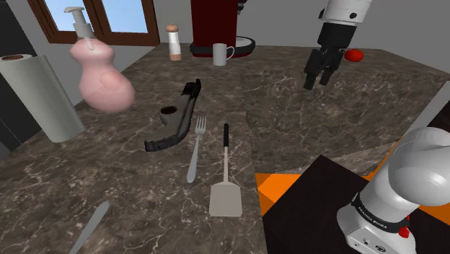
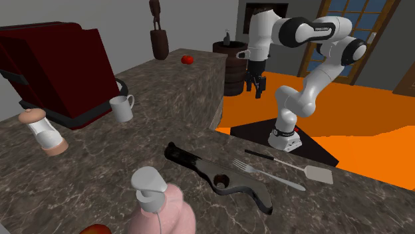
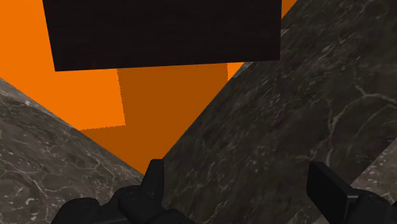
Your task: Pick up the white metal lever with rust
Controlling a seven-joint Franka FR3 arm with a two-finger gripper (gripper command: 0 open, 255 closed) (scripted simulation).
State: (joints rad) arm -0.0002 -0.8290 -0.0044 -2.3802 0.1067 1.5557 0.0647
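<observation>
- The pink soap bottle [image 1: 101,76] stands toward the tabletop's [image 1: 288,123] left edge, near the lever. It is tall, and I judge that a low sweep of my arm past it could tip it over.
- The lever [image 1: 173,115], drawn dark grey rather than white, lies flat about mid-tabletop, well apart from me. It is long and low. If I close off its middle it may swing or slip out, and if I drop too far my fingers will hit the stone.
- The fork [image 1: 196,148] lies just beside the lever's near end, with the spatula [image 1: 226,173] next to it. A grip taken at that end could catch the fork's tines as well.
- The mug [image 1: 221,54] sits at the far edge, clear of the straight path to the lever, so I count it a small risk.
- My claw [image 1: 319,78] hangs in the air by the tabletop's right edge, fingers spread wide, gripping nothing. In the wrist view, orange floor [image 3: 159,108] shows below me.
- The small lettering [image 1: 369,216] on my arm's band near the base is too small for me to read. I see no labels on the other things.
</observation>
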